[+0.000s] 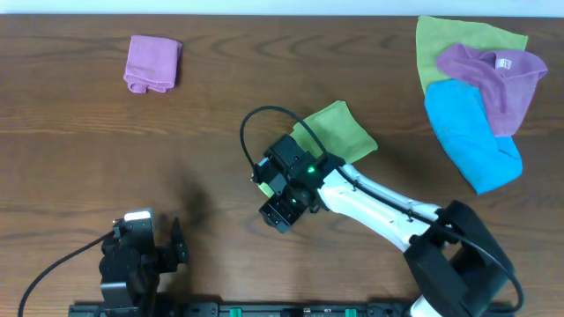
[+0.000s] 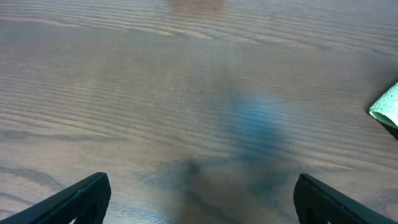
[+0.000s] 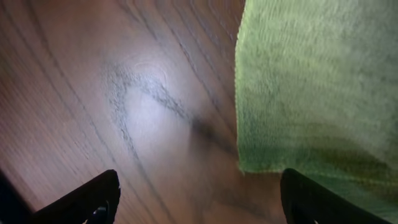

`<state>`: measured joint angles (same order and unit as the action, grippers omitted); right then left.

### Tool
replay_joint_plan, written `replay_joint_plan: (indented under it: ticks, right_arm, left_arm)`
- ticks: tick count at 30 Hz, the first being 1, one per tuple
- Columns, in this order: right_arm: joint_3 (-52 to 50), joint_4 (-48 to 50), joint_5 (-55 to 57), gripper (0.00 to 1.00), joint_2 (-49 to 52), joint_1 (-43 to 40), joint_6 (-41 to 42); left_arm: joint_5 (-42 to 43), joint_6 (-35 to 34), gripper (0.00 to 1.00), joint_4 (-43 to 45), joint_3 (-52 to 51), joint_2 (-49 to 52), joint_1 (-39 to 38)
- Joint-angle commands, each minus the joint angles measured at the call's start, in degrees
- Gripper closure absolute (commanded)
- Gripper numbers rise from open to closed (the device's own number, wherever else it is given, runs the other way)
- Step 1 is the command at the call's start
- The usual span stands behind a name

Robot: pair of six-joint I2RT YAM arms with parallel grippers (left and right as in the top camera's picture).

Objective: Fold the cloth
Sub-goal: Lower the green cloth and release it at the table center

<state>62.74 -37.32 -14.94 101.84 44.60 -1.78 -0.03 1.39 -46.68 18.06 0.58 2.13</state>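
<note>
The lime-green cloth lies folded into a longish rectangle on the wooden table, near the middle. My right gripper hovers just off its lower-left side, open and empty. In the right wrist view the cloth fills the upper right, and its corner lies just ahead of the right finger of the open jaws. My left gripper rests at the front left, far from the cloth. Its jaws are open over bare wood, and a cloth corner shows at the right edge of that view.
A folded purple cloth lies at the back left. At the back right is a pile of a duller yellow-green cloth, a purple cloth with a white tag, and a blue cloth.
</note>
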Motion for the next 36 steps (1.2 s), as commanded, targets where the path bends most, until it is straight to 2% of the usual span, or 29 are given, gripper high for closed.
replay_joint_plan:
  ticks: [1,9,12,22,34,36]
  right_arm:
    - [-0.3,1.2,1.9,0.2,1.0,0.6,-0.5]
    - [-0.3,3.6,4.1,0.23,4.4,0.9,-0.4]
    - [-0.3,4.5,5.9,0.28,4.5,0.9,-0.5]
    - [-0.3,4.9,12.0,0.32,4.7,0.9,-0.5]
    - [-0.3,6.0,12.1,0.38,6.8,1.2,-0.4]
    - [-0.3,5.9,12.2,0.44,7.6,1.6,-0.4]
  left_arm:
    - [-0.4,0.3,0.05,-0.1,-0.3,-0.3,-0.3]
    - [-0.4,0.3,0.05,-0.1,-0.4,-0.3,-0.3]
    - [-0.4,0.3,0.05,-0.1,-0.3,-0.3,-0.3]
    - [-0.4,0.3,0.05,-0.1,-0.3,-0.3,-0.3]
    - [-0.4,0.3,0.05,-0.1,-0.3,-0.3,-0.3]
    - [-0.4,0.3,0.05,-0.1,-0.4,-0.3,-0.3]
